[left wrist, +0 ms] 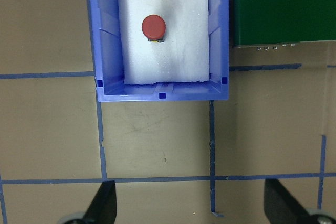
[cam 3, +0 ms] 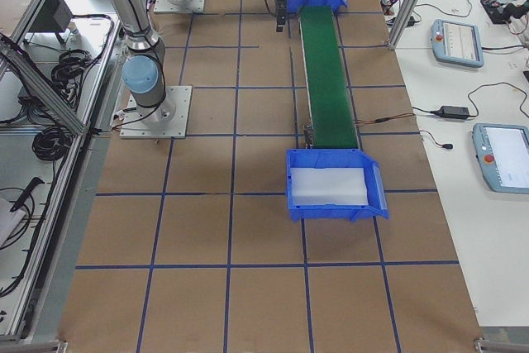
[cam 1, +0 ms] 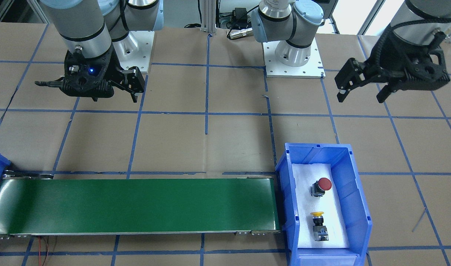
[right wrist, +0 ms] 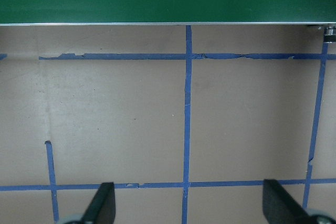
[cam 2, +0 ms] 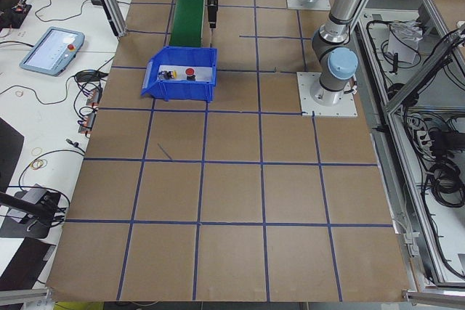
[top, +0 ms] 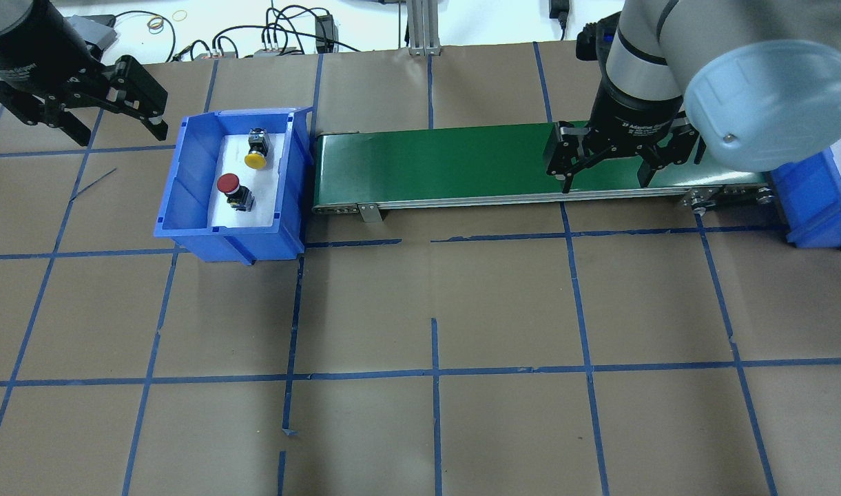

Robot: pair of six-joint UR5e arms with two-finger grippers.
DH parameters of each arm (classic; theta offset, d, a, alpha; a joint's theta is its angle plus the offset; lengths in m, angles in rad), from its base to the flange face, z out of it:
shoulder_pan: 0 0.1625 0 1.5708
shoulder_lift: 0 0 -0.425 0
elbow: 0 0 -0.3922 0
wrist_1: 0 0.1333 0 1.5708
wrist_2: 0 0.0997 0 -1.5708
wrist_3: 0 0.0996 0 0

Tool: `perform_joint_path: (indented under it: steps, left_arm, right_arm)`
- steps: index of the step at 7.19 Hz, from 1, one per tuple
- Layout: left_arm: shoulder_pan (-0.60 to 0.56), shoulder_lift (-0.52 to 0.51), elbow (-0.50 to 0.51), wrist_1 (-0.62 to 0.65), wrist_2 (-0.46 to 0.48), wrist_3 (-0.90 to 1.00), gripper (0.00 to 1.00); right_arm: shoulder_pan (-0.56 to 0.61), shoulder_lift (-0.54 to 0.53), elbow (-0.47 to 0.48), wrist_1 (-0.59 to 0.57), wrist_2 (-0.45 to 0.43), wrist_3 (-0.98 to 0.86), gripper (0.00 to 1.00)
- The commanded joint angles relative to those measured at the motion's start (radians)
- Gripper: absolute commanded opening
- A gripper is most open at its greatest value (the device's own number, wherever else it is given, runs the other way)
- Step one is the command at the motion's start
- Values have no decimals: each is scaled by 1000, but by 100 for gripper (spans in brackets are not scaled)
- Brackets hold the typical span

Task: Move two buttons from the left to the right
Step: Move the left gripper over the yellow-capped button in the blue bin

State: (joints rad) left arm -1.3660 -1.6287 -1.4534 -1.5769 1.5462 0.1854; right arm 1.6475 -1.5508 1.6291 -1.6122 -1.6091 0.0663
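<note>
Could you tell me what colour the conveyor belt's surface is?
Dark green conveyor belt, clearest in the exterior front-facing view.

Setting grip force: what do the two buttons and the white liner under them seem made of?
The red button: smooth, probably plastic cap on a dark body with grey glints, likely metal. The yellow button: the same look, greyer at its base. The white liner: matte, faintly textured sheet, probably foam.

Red-capped button (cam 1: 324,183), yellow-capped button (cam 1: 317,214), blue bin (cam 1: 356,203), green belt (cam 1: 136,205).
</note>
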Motion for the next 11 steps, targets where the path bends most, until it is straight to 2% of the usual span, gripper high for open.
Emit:
perform_joint_path:
  steps: [1,3,5,6,11]
  left_arm:
    - [13,-226,45,237,-8,3,100]
    - [11,-385,152,284,5,3,100]
    - [-13,-477,206,317,6,-9,100]
    - [-40,-479,209,317,41,-33,100]
    - [-59,-576,212,417,31,-69,100]
  right_arm:
    - [0,0,0,0,0,1,100]
    - [2,0,0,-2,3,3,100]
    - [2,1,2,-17,5,-2,100]
    - [2,3,3,-20,5,0,100]
    - [2,5,3,-21,3,-3,100]
